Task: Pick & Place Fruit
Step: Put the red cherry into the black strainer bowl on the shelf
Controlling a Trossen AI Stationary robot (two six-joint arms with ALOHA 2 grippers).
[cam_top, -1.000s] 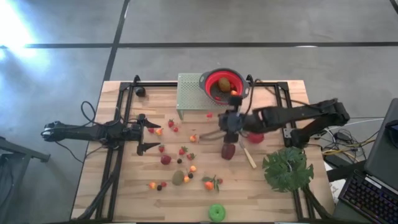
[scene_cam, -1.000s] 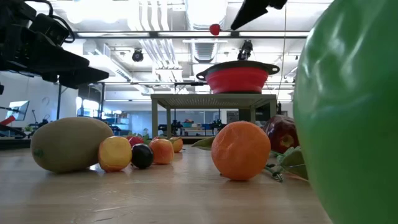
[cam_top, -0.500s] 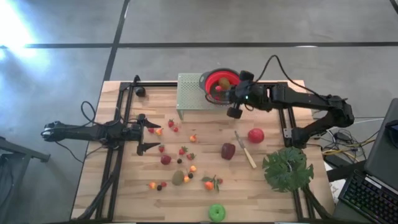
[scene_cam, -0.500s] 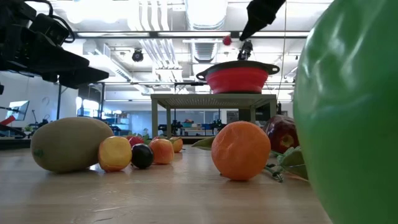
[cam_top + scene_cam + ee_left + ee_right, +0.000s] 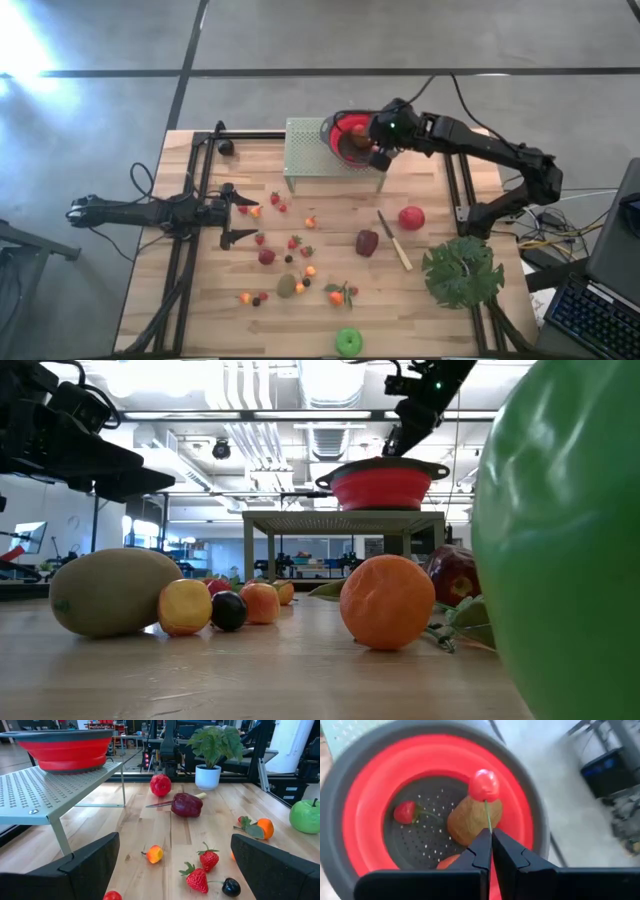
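Right hand (image 5: 490, 851) pinching one cherry (image 5: 484, 785), colander (image 5: 365, 805) holding three fruits

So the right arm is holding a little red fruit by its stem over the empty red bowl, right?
Not empty: the right wrist view shows the red bowl already holding a brown kiwi and a cherry. The right arm's fingers do pinch the little red fruit by its stem above it.

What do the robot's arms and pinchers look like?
Both arms are dark, nearly black, built from slim jointed sections. Black cables loop off them. The right arm has a tiny green light near its wrist. The left gripper has two flat, dark, wedge-shaped fingers. The right gripper has two dark fingers narrowing to thin tips.
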